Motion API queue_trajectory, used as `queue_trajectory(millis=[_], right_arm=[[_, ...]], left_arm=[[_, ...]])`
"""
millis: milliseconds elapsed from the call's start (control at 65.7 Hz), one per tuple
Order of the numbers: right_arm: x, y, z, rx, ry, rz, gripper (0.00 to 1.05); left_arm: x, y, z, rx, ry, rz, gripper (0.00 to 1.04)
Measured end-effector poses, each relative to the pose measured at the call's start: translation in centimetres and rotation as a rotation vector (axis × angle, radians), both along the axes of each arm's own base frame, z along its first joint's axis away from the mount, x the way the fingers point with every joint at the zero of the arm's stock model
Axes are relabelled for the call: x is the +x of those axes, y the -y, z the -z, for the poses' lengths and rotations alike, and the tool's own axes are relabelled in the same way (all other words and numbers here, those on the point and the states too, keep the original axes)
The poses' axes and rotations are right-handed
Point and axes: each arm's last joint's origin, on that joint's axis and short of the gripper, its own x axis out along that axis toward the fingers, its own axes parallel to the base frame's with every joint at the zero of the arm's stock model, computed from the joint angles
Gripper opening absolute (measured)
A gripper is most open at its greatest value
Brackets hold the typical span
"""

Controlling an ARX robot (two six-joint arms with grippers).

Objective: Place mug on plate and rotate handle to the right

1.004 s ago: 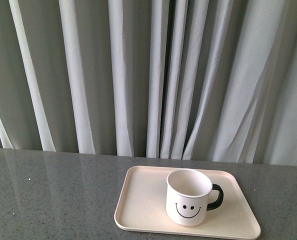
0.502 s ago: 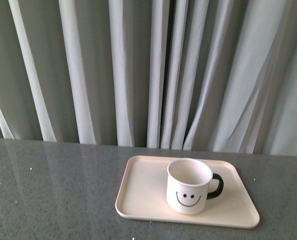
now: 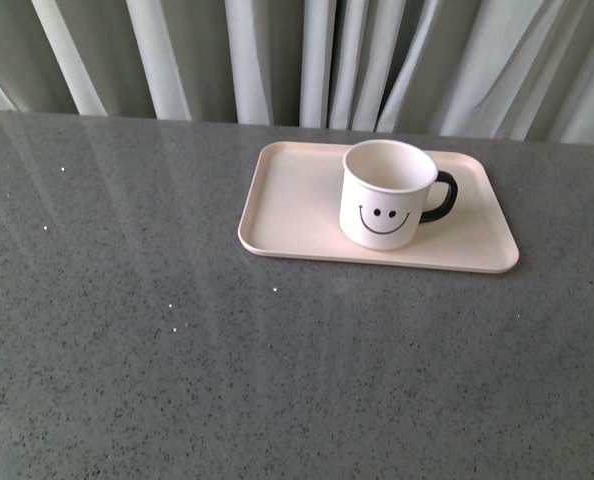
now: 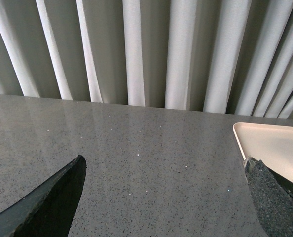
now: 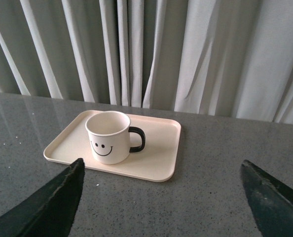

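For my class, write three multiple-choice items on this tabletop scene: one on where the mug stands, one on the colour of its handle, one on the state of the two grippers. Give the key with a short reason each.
1. Where does the mug stand?
A. On the bare table
B. On the plate
C. Held in a gripper

2. What colour is the handle?
A. Black
B. Pink
C. White

3. How are the left gripper and right gripper?
A. Both shut on the mug
B. One open, one shut
C. Both open and holding nothing

Key: 1 B, its base sits inside the plate's rim. 2 A, the loop is glossy black against the cream body. 3 C, each wrist view shows fingers wide apart with only table between them.
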Motion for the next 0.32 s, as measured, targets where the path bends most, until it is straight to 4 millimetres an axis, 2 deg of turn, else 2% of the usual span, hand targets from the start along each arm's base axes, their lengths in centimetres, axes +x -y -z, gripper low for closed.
queue_trajectory(millis=[320], right_arm=[[0.0,0.0,0.0,0.0,0.0,0.0,0.96]], left_arm=[[0.0,0.0,0.0,0.0,0.0,0.0,0.95]])
